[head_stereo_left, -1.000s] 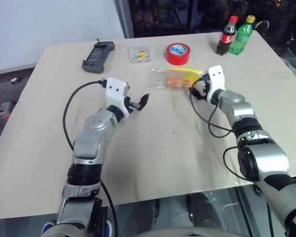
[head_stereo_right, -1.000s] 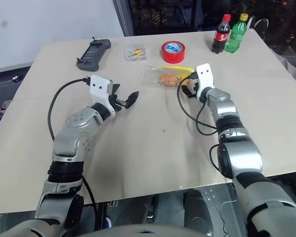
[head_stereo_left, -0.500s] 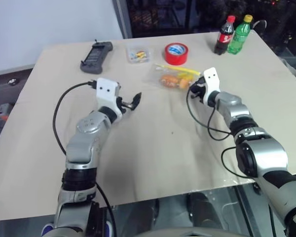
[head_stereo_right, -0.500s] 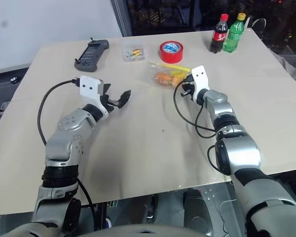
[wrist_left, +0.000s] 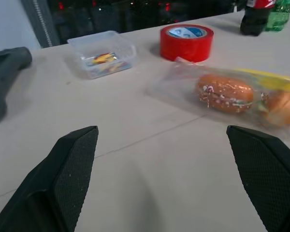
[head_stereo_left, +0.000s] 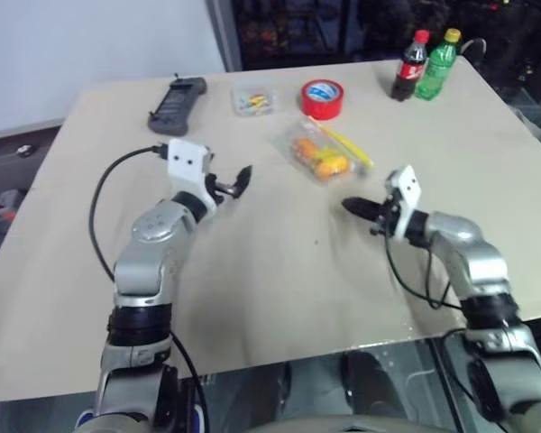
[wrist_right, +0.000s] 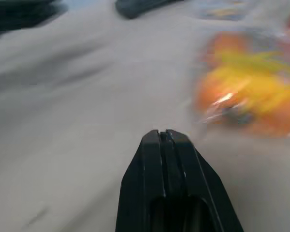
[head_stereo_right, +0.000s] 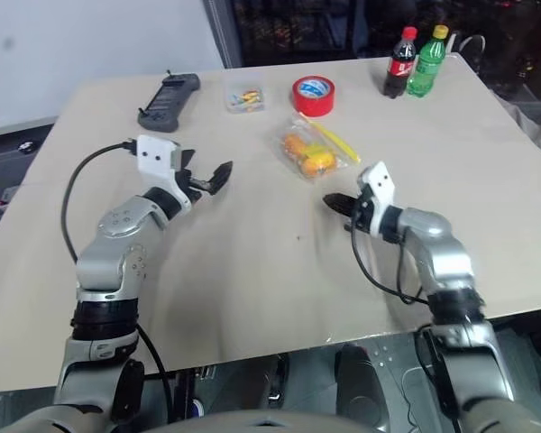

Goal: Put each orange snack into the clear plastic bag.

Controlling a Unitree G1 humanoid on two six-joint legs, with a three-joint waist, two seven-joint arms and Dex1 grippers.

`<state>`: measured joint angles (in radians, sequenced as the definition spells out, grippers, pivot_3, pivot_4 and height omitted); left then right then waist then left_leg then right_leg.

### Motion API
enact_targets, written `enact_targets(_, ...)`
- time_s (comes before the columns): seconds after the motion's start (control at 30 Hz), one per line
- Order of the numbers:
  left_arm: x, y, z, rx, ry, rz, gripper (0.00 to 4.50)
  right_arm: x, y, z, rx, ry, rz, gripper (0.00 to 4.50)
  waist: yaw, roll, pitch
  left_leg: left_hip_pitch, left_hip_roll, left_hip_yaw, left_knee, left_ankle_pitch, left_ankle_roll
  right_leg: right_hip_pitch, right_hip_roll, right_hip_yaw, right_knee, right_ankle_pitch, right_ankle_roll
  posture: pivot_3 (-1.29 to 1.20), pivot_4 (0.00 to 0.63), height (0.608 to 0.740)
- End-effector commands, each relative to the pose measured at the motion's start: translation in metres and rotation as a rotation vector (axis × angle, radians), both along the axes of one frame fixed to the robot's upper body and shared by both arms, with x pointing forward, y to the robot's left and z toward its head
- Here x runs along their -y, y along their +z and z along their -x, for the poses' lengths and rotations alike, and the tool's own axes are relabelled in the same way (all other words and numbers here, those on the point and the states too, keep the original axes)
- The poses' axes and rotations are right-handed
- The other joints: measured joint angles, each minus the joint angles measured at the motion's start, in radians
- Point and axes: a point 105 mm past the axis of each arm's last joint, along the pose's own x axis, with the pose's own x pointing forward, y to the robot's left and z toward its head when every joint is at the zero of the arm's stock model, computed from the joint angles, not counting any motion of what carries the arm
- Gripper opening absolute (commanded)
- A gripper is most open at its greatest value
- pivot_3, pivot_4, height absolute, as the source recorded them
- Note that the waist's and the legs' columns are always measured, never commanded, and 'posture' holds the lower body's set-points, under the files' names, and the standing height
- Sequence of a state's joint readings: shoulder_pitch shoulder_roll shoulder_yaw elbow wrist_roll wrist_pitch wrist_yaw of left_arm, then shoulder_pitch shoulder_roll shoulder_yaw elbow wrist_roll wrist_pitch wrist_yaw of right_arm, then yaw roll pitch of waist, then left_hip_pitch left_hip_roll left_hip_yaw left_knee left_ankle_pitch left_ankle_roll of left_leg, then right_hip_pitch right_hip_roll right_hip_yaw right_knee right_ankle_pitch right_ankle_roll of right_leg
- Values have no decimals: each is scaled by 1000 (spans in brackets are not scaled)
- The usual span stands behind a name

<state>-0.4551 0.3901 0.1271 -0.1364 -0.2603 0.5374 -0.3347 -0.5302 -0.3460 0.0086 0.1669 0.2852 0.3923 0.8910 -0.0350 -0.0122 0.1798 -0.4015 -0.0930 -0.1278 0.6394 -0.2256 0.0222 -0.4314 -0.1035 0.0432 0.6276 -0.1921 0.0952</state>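
The clear plastic bag point(head_stereo_left: 323, 153) lies on the table at the middle back, its yellow zip strip point(head_stereo_left: 350, 145) along the right edge. Two orange snacks point(wrist_left: 225, 93) point(wrist_left: 282, 107) are inside it, side by side. My right gripper point(head_stereo_left: 350, 207) is shut with nothing in it, level above the table a hand's width in front of the bag and pointing left. It shows shut in the right wrist view point(wrist_right: 163, 138), with the snacks blurred beyond. Left of the bag, my left gripper point(head_stereo_left: 233, 180) hangs open and holds nothing, pointing toward it, its fingers point(wrist_left: 72, 169) spread wide.
A red tape roll point(head_stereo_left: 324, 97) and a small clear box point(head_stereo_left: 254, 100) of coloured bits sit behind the bag. A black controller point(head_stereo_left: 177, 103) lies at the back left. Two bottles point(head_stereo_left: 427, 65) stand at the back right. Cables trail from both wrists.
My right gripper was open at the bag's zip edge, then shut and drew back toward me. The bag now lies turned at an angle. The left arm has stayed about where it was.
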Motion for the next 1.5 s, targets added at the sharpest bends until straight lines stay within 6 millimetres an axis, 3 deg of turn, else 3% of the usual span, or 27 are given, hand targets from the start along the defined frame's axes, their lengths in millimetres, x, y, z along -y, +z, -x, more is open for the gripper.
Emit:
enact_targets(0.03, -7, 14, 4, 8, -89, 31, 4500, 6, 7, 79, -35, 182, 51, 34, 5, 0, -1, 1, 0, 3, 1, 0, 0, 0, 0, 1, 1, 0, 1, 0, 150, 740)
enact_targets(0.1, -10, 12, 4, -14, -130, 11, 4500, 16, 4, 81, -40, 63, 90, 34, 5, 0, -1, 1, 1, -2, 0, -1, 1, 2, 1, -2, 1, 0, 0, 0, 150, 740)
enact_targets(0.2, -10, 12, -1, -26, -143, 6, 4500, 19, 10, 62, 0, -75, 63, 34, -6, 0, -1, 4, 1, 4, 2, -2, 4, 2, 2, 2, 2, 0, 1, 0, 150, 740)
enact_targets(0.23, -9, 11, -2, -27, -148, 6, 4500, 17, 12, 59, 13, -84, 62, 273, -5, 0, -1, 4, 2, 4, 4, -2, 4, 3, 2, 3, 2, 2, 2, 0, 150, 740)
enact_targets(0.37, 2, 12, -5, -24, -177, 13, 4500, -4, 18, 8, 64, -291, 36, 1608, -5, -1, -1, 7, 8, 4, 10, -2, 4, 8, 8, 2, 2, 6, 1, 0, 150, 740)
enact_targets(0.67, -8, 11, 2, -22, -119, 23, 4500, -32, 20, -48, 52, -438, -21, 1608, -4, -1, -1, 2, 9, 4, 8, 2, -3, 3, 10, 3, 1, 9, -3, 0, 150, 740)
enact_targets(0.9, -19, 8, 11, -31, -68, 27, 4500, -48, 22, -70, 34, -468, -51, 1608, -8, -1, -1, 2, 10, 5, 3, 2, -3, -1, 11, 5, 0, 8, -4, 0, 150, 740)
enact_targets(1.07, -22, 7, 13, -31, -52, 26, 4500, -57, 20, -76, 33, -459, -45, 1608, -9, -1, -1, 2, 10, 6, 3, 2, -3, 0, 11, 5, 0, 9, -4, 0, 150, 740)
enact_targets(1.23, -23, 7, 14, -29, -44, 23, 4500, -60, 18, -78, 36, -446, -36, 76, -10, -1, -1, 3, 10, 6, 3, 2, -3, 0, 11, 5, 0, 9, -4, 0, 150, 740)
enact_targets(1.43, -22, 7, 14, -27, -45, 25, 4500, -58, 20, -72, 71, -410, -18, 76, -9, 0, -1, 3, 10, 6, 3, 2, -3, 0, 11, 5, 1, 9, -4, 0, 150, 740)
enact_targets(1.5, -22, 7, 13, -27, -45, 26, 4500, -64, 23, -60, 81, -313, -23, 76, -9, 0, -1, 3, 10, 6, 3, 2, -3, 0, 11, 5, 1, 9, -4, 0, 150, 740)
